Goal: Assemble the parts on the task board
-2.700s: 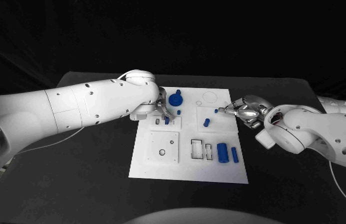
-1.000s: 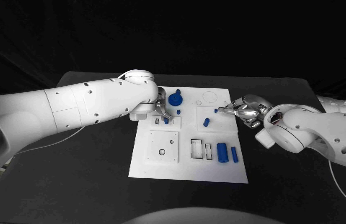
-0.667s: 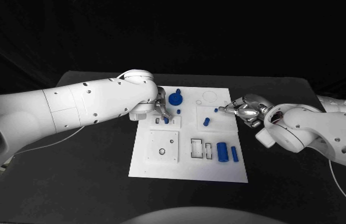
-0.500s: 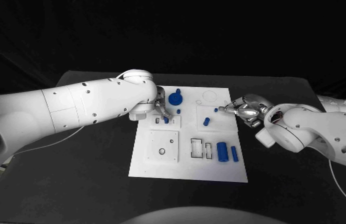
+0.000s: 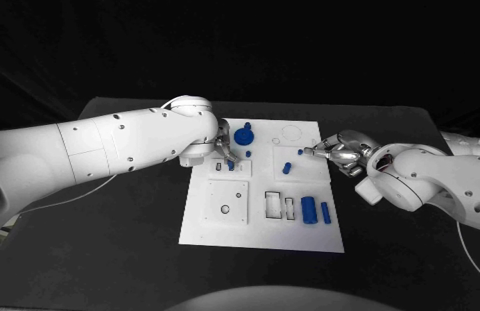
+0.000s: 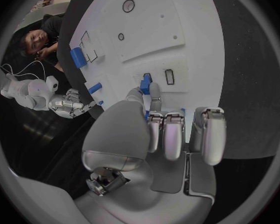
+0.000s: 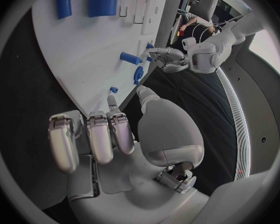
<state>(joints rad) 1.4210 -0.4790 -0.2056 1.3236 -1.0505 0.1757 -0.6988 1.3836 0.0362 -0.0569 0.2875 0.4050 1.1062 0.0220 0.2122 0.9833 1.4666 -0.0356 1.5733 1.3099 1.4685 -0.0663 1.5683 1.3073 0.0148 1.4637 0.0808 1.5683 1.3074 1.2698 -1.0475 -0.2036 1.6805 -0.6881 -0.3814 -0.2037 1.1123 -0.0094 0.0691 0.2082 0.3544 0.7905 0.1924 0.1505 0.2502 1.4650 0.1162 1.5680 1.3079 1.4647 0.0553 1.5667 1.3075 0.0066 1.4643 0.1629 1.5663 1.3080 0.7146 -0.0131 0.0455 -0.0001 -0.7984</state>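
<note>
Nearest edge of the flat white rectangular task board (image 5: 262,238), lying on the black table (image 5: 130,241): bare. A little further in, a raised white square panel (image 5: 227,203) with a small oval hole. Beside it two narrow rectangular slots (image 5: 280,207), then a thick blue cylinder (image 5: 309,211) and a thinner blue rod (image 5: 326,213) lying side by side, close together.

Mid-board: short blue peg (image 5: 286,168) lying tilted on a white square area. Small blue stub (image 5: 248,155) just off the left hand.

Left hand (image 5: 222,153) over the board's left side. Fingers (image 6: 154,98) closed together, tips clamped on a small dark blue part (image 5: 231,164) above a small rectangular socket; cannot tell if the part is seated.

Right hand (image 5: 337,151) at the board's right edge. Fingers (image 7: 113,115) drawn in, tips pinched near a tiny blue pin (image 5: 300,152); cannot tell whether it is held or merely touched.

Far end: round blue knob-shaped part (image 5: 243,137) standing on the board, a faint circular recess (image 5: 293,135) beside it.
</note>
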